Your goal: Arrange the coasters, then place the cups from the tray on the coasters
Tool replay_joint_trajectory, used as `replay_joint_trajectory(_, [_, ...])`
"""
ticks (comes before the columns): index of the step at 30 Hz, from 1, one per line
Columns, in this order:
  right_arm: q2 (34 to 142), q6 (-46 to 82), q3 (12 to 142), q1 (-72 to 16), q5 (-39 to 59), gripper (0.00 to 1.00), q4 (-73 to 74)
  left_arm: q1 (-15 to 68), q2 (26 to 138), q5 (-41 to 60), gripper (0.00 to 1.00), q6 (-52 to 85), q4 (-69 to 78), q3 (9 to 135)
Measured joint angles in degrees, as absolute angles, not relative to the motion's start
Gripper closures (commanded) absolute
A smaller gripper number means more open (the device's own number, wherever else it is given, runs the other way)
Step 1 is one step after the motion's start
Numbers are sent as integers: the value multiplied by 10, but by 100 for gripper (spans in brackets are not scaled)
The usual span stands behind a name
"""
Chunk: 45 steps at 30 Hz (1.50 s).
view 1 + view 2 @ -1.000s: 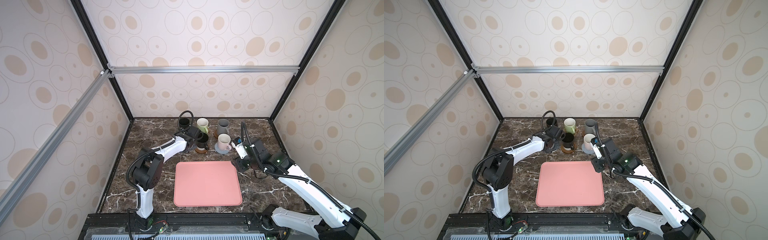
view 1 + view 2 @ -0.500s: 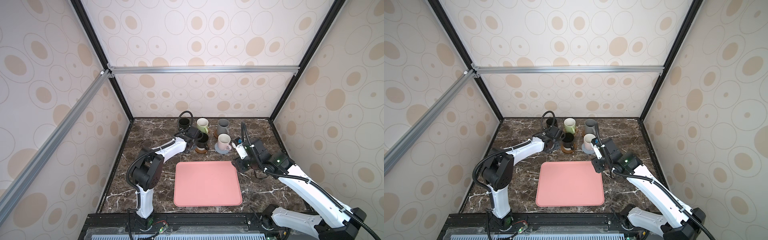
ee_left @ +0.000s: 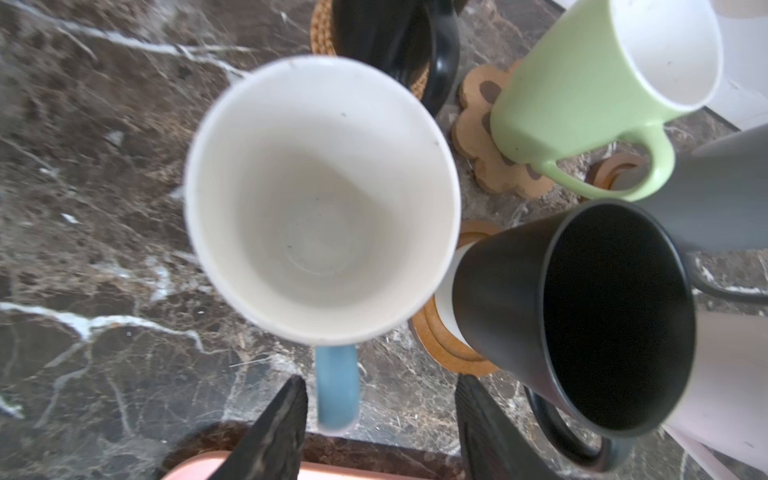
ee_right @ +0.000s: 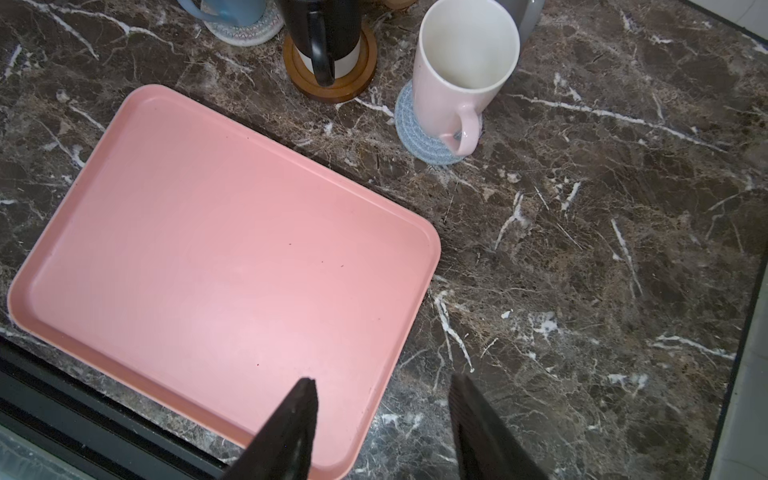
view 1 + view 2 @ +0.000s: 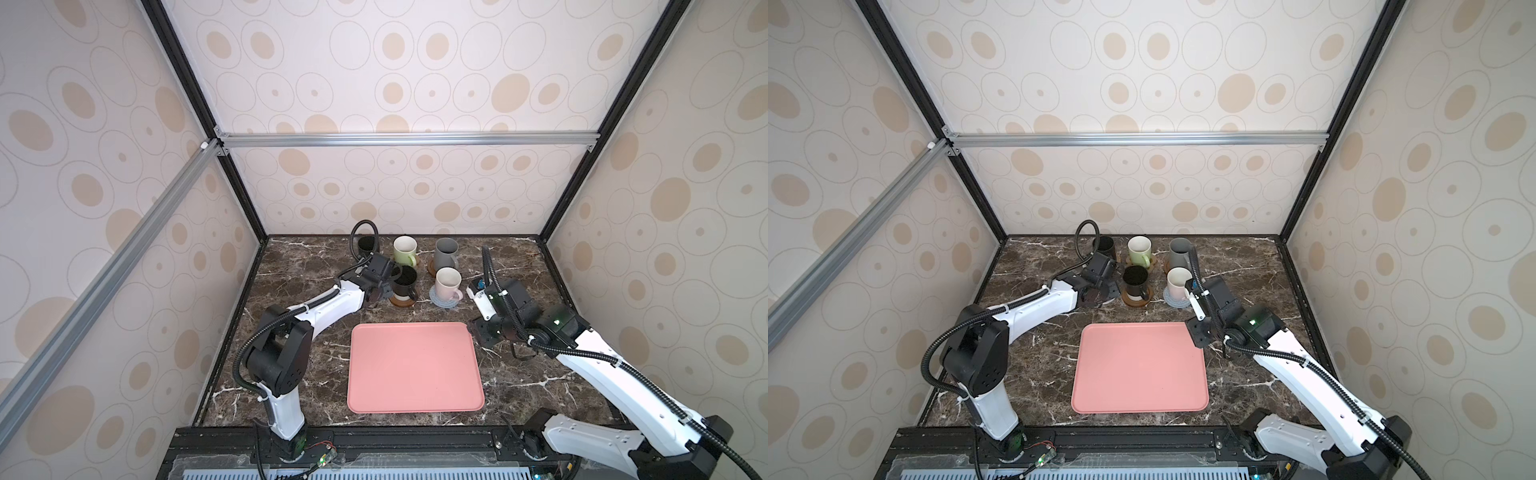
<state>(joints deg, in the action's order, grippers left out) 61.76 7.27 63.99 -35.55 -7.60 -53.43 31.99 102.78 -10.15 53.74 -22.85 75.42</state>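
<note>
Left tool (image 3: pixel 381 384) stands half open astride the handle (image 3: pixel 336 386) of the light blue cup (image 3: pixel 320 199), gripping nothing. The cup sits on its beige coaster (image 4: pixel 245 31), just beside the black cup (image 3: pixel 582 316). A skewed retreat could hook the handle, dragging the cup off its coaster or into its neighbour. Right tool (image 4: pixel 382 382), open and empty, hovers over the tray (image 4: pixel 208 249) edge.
</note>
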Motion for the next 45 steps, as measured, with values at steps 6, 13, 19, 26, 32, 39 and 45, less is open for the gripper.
replay_joint_trajectory(6, [617,83,641,-356,-77,45,-548,320,1028,-89,40,527,-222,754])
replay_joint_trajectory(13, [617,98,652,-356,-77,45,-556,320,1029,-69,39,522,-204,754])
replay_joint_trajectory(19, [617,110,657,-356,-77,45,-559,320,1030,-60,37,513,-196,754])
replay_joint_trajectory(26, [617,123,659,-356,-97,45,-561,320,1013,-48,34,507,-166,728])
replay_joint_trajectory(32, [593,135,648,-356,-146,43,-535,320,887,-45,27,486,-133,608])
replay_joint_trajectory(39, [507,137,527,-354,-245,3,-409,318,654,-112,0,411,-61,449])
replay_joint_trajectory(45, [495,130,378,-319,-347,0,-250,297,482,-222,0,283,72,267])
